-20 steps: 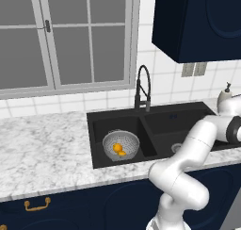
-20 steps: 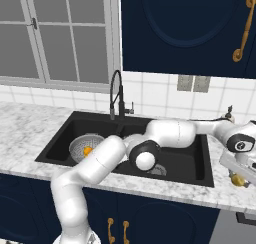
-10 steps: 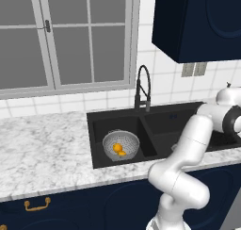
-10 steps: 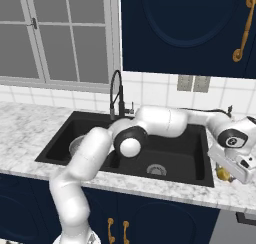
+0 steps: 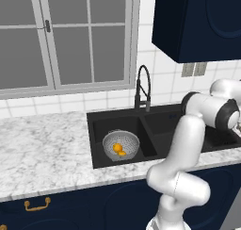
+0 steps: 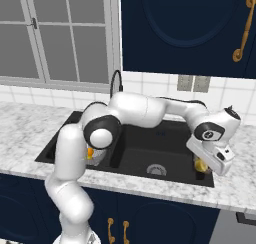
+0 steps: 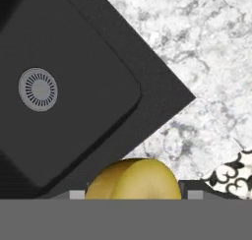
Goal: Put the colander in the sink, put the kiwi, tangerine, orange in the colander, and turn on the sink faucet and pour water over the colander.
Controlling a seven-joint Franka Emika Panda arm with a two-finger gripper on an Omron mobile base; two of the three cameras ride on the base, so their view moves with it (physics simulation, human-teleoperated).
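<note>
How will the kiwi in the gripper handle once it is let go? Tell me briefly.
The kiwi looks round and smooth, so it would probably roll if released on the flat counter. It fits between the fingertips of the gripper, so it is likely light. Its curved sides offer little flat contact, so it might slip in a loose grip.

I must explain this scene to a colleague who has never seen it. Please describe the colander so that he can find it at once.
Find the black double-basin sink set in the marble counter under the window. The colander sits in its left basin, left of the tall black faucet. It is a grey perforated metal bowl, the one thing holding orange fruit.
</note>
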